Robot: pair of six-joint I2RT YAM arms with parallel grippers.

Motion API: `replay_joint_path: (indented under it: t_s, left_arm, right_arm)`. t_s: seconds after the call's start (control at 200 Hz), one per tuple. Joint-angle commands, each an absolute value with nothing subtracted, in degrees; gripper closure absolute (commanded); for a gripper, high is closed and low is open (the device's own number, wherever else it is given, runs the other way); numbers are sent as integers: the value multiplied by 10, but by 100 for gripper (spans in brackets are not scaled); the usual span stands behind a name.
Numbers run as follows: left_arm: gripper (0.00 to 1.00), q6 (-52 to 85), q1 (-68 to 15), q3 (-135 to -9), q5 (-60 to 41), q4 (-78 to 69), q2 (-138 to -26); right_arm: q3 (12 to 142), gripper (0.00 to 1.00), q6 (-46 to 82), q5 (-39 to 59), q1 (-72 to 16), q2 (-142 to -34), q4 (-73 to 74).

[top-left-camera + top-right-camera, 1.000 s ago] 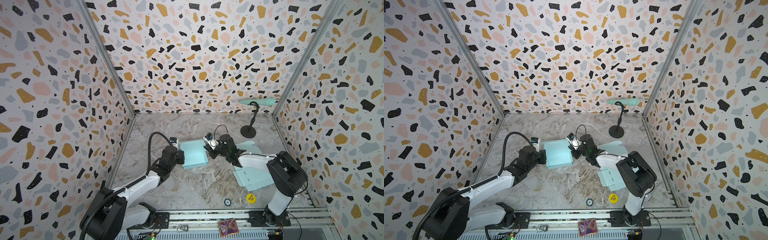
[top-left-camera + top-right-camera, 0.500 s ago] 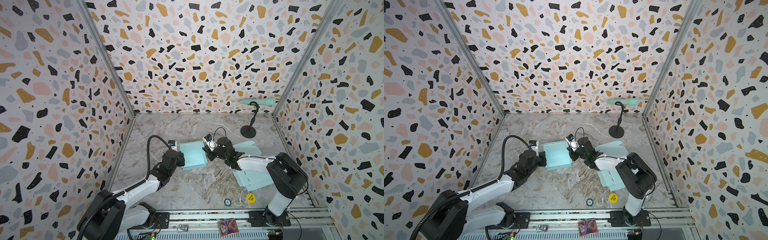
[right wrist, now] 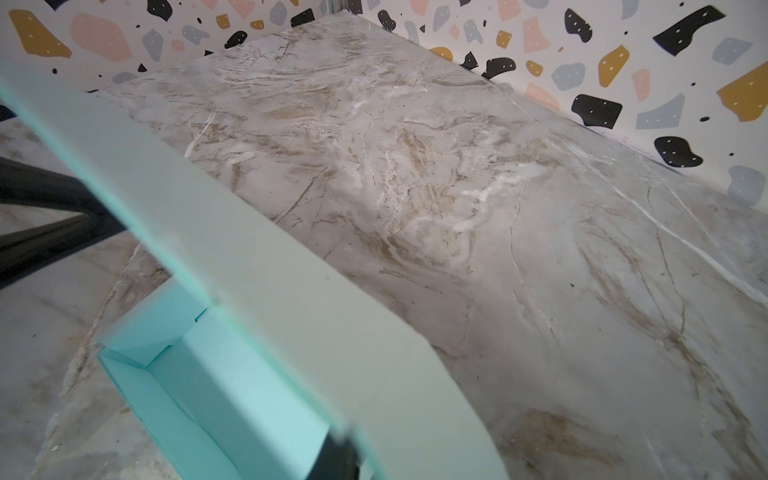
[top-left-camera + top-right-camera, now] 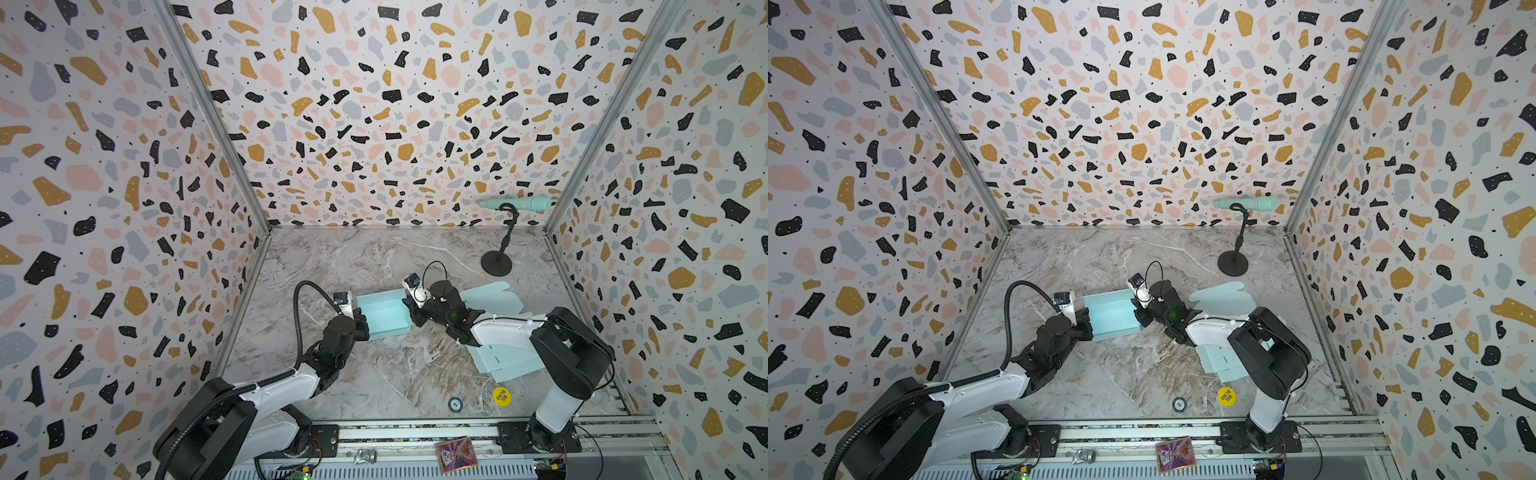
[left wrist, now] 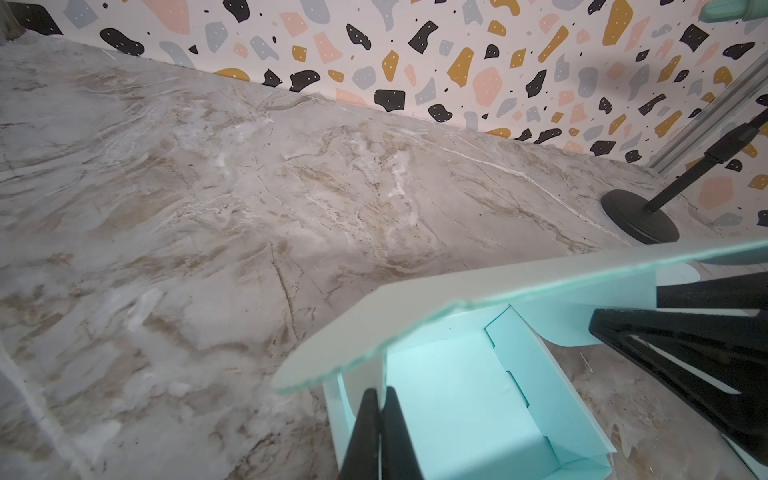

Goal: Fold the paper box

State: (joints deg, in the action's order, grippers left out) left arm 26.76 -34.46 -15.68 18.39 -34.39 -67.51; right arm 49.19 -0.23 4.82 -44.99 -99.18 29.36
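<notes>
Paper box (image 4: 384, 315), mint green, half-formed, lid flap raised, interior open

Walls (image 4: 374, 104): white ground with black, ochre, pink and blue-grey terrazzo flecks, many white-dotted; floor (image 4: 374, 257): grey-beige marble print, brown streaks, thin white veins. Box (image 4: 384, 316) and flat blanks (image 4: 509, 365): mint, the box brighter aqua inside and its lid face paler grey-green in the wrist views. Arms (image 4: 282, 384): white shells, black joints; stand (image 4: 496, 264) black, its tube (image 4: 517, 203) mint; disc (image 4: 502, 395) yellow with black lettering; chip (image 4: 455, 403) dark teal, white centre; card (image 4: 456, 455) purple, orange-edged.
</notes>
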Motion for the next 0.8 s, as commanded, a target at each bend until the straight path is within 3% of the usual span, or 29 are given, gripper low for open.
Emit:
replay_joint_path:
  t_s: [0.0,0.796]
  left_arm:
    - [100,275,-366,-143,140,-417,-680]
    - [100,289,-400,-78,185,-486,-694]
  right_arm:
    - [480,84,-11,96,-482,-983,301]
    - [463,85,11,83,-512,-997,302]
